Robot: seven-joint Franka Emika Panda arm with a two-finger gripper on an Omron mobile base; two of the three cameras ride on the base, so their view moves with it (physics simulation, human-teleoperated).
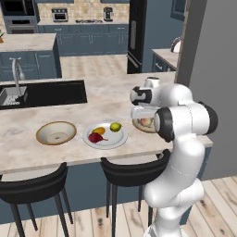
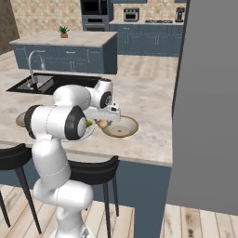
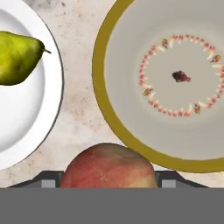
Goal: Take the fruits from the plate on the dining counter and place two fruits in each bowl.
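— Pinkish peach fruit pinched between the gripper fingers, just short of the tan-rimmed cream bowl.
— Needed carrying past the rim before letting go.

White arm w/ dark joints folded fwd over the beige marble-look dining counter near its front edge; two-finger gripper points down, clamped on pinkish peach fruit.

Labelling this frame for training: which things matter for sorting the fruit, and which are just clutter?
Job: flat white plate; yellow-green pear; orange-yellow fruit; dark red fruit; pinkish peach fruit in end effector; brown-rimmed bowls.
Clutter: steel faucet; black stools.
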